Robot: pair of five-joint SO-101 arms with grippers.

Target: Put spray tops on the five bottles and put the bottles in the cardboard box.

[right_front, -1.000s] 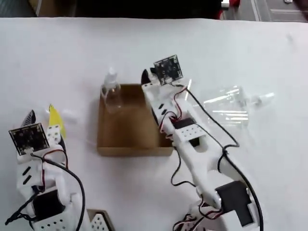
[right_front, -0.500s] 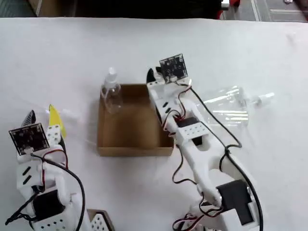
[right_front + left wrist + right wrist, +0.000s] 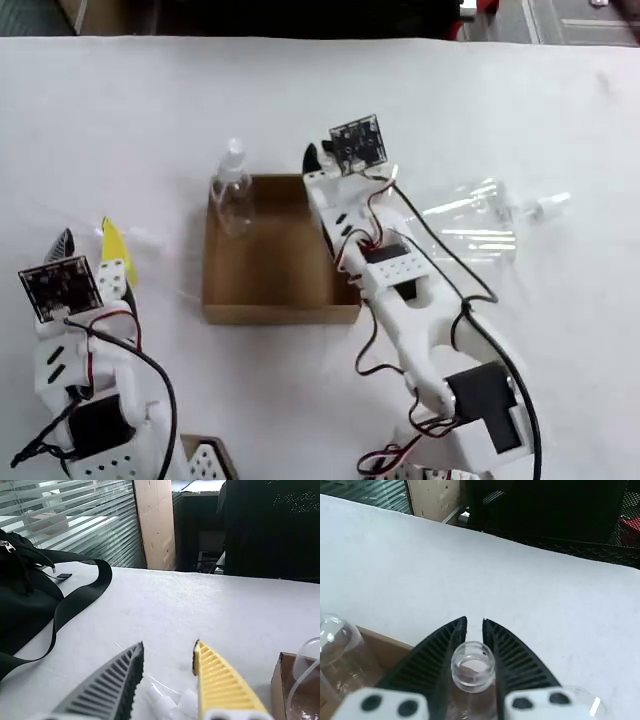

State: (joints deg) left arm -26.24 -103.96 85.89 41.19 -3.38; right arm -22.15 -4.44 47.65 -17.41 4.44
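Observation:
The cardboard box lies open at mid-table. A clear bottle with a white spray top stands in its far left corner, seen also as the bottle next to the box wall. My right gripper hangs over the box's far right corner, shut on the neck of a clear topless bottle. More clear bottles lie to the right, one with a spray top. My left gripper stands open at the near left, above loose white spray tops.
A black bag with a strap rests on the table beyond the left gripper. The box corner shows beside the yellow finger. The table's far edge meets dark furniture. White tabletop spreads around the box.
The right arm has shifted slightly away and to the right along the box's edge with the bottle in its gripper. The left arm has kept still.

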